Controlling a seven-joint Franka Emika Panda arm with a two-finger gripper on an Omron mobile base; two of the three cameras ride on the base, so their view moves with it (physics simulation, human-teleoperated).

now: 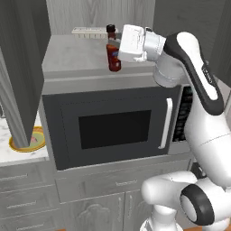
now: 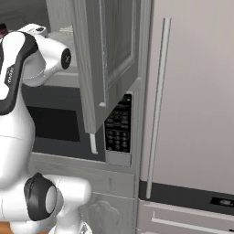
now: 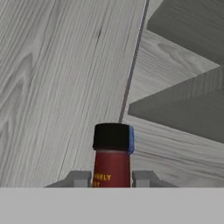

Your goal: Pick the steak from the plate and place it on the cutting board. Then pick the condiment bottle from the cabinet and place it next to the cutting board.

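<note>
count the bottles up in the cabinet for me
1. The condiment bottle stands on the cabinet shelf above the microwave, gripped by the claw. The open door could hide others.

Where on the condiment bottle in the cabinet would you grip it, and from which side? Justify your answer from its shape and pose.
Grip the condiment bottle on its straight body below the black cap, coming in level from the open front. It stands upright on the cabinet shelf, so side-on jaws can likely pinch it squarely. The gripper is closed on it just so.
</note>
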